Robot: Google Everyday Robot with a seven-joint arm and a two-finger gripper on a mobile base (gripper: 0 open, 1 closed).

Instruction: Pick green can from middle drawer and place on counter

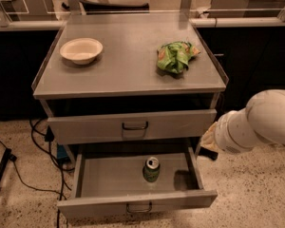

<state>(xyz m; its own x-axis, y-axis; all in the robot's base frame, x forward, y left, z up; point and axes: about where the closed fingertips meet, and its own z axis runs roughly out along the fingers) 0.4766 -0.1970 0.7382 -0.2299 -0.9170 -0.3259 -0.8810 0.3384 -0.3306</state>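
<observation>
The green can (151,169) stands upright on the floor of the open middle drawer (109,178), right of centre, silver top showing. The counter (128,65) is the grey top of the cabinet above it. My gripper (208,146) is at the right edge of the drawer, just outside its right wall and level with the closed upper drawer's bottom. It is mostly hidden behind my white arm (256,122). It is to the right of the can and apart from it.
A cream bowl (81,50) sits at the counter's left and a green and orange snack bag (175,56) at its right. The upper drawer (133,125) is closed. Black cables (33,156) lie on the floor to the left.
</observation>
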